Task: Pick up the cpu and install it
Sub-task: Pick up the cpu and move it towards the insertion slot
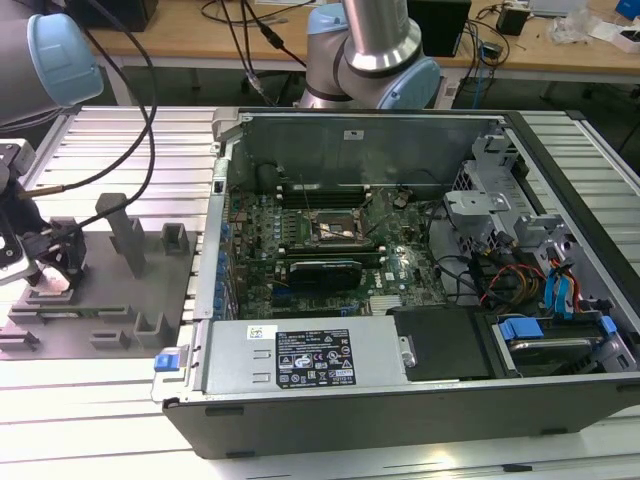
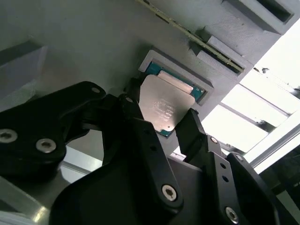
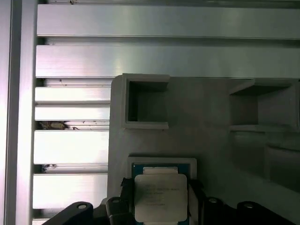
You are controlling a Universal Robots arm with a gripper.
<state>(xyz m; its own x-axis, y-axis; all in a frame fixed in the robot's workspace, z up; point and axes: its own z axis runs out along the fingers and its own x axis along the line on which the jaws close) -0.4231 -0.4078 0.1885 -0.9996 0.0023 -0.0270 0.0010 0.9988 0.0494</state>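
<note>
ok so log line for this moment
gripper: at fixture plate | fingers: closing on cpu edges | cpu: in fixture plate recess | install: not done

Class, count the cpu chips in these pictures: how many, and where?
1. The cpu chip is at a recess of the grey fixture plate, right by the gripper, in both wrist views. Another may be hidden inside the computer case.
</note>
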